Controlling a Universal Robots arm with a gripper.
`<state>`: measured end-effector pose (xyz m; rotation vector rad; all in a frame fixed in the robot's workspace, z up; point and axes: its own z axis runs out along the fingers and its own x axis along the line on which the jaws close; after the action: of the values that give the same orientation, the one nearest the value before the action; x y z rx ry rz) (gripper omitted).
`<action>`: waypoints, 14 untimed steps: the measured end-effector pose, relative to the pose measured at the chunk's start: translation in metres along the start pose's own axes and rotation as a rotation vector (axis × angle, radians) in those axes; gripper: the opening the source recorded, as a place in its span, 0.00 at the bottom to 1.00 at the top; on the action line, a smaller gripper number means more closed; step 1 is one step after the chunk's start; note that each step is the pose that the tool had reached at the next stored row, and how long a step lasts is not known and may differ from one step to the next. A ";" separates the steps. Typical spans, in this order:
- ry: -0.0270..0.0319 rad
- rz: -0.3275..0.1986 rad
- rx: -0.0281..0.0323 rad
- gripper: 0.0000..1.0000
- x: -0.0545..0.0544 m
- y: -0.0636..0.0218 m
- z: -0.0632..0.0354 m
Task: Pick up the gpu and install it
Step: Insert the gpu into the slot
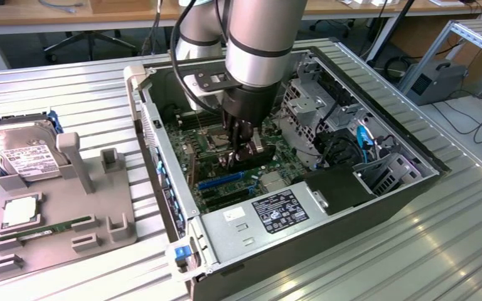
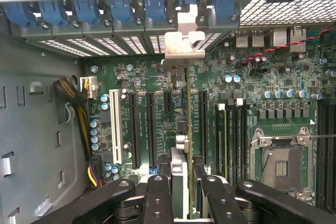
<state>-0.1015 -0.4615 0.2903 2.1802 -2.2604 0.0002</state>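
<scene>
The arm (image 1: 262,44) is seen reaching steeply downward from the upper part of the exterior view, its silver tube ending in a black wrist. The gripper (image 1: 245,150) is pointed down. In the wrist view, the two dark fingers (image 2: 159,195) are closed on the gpu (image 2: 181,129), which is held edge-on between them.
</scene>
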 end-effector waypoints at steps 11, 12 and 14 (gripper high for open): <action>0.0011 0.000 -0.0001 0.27 -0.005 0.0055 0.0059; 0.0011 0.000 -0.0001 0.27 -0.005 0.0054 0.0065; 0.0011 0.000 -0.0001 0.27 -0.005 0.0055 0.0068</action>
<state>-0.1068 -0.4562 0.2835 2.1795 -2.2598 0.0013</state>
